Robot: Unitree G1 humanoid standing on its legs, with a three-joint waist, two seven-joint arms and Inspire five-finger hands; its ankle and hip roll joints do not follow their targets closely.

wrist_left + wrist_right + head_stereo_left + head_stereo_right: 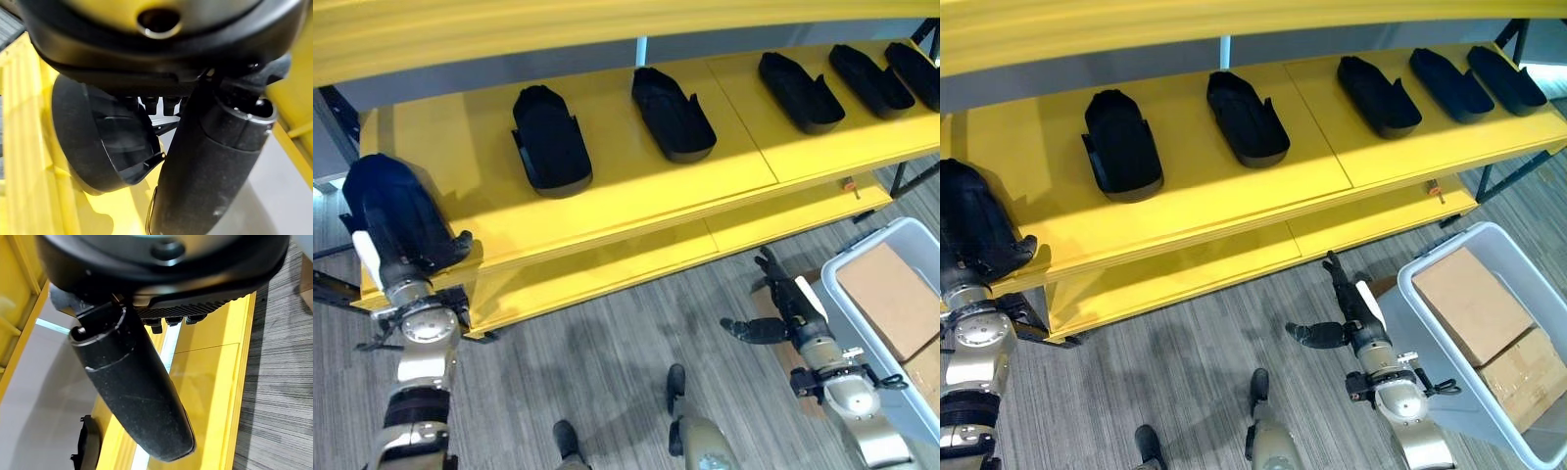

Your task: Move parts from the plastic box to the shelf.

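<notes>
The yellow shelf (636, 186) spans the whole scene, its wide top board standing above a lower ledge and below another yellow board; five black parts already lie on it in a loose row, well apart from one another: one (550, 137) toward the left, one (672, 114) near the middle, and three more (800, 91) (869, 79) (913, 70) toward the far right end; so much of the job looks done. A sixth part (391, 211) is at the shelf's left end, where the left hand (406, 250) is open at it, fingers and thumb spread; whether the part already rests on the board or is just above it cannot be told (the left wrist view shows its hollow black shell against the yellow surface, close in). Drawing the hand away once the part is down is what remains for this piece. The plastic box (1430, 299), pale grey, sits on the floor to the robot's right; inside it lie brown cardboard boxes (1474, 304), and any further black parts cannot be made out there, so what is left to carry is unclear. The right hand (1347, 313) hangs low between shelf and box, fingers straight and relaxed, thumb out, holding nothing. The floor (607, 362) is grey striped planking.
</notes>
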